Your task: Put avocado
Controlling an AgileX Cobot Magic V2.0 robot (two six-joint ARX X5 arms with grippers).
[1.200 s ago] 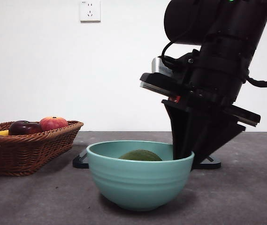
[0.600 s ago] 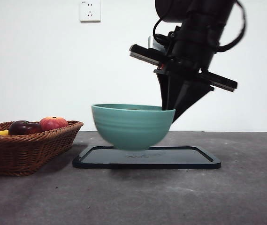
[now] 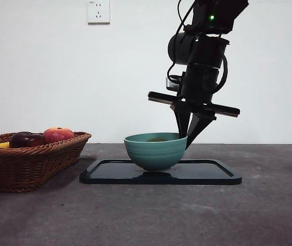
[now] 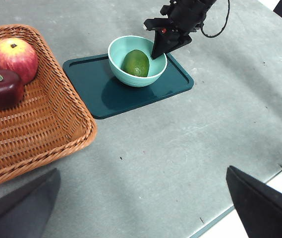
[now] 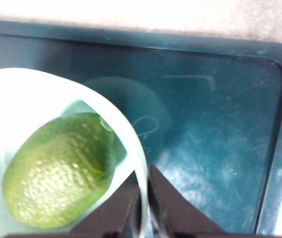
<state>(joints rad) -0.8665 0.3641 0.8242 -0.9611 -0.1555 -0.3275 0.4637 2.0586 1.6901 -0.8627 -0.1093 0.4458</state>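
The avocado (image 4: pixel 135 63) lies in the teal bowl (image 4: pixel 131 79), whose rim the right gripper (image 3: pixel 189 134) pinches as the bowl rests on or just over the tray (image 4: pixel 106 99), so next comes settling and release, while the left gripper (image 4: pixel 141 208) waits spread wide.

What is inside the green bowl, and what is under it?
The avocado lies inside the bowl. The dark tray is under the bowl. The right gripper pinches the rim. The bowl's underside is hidden.
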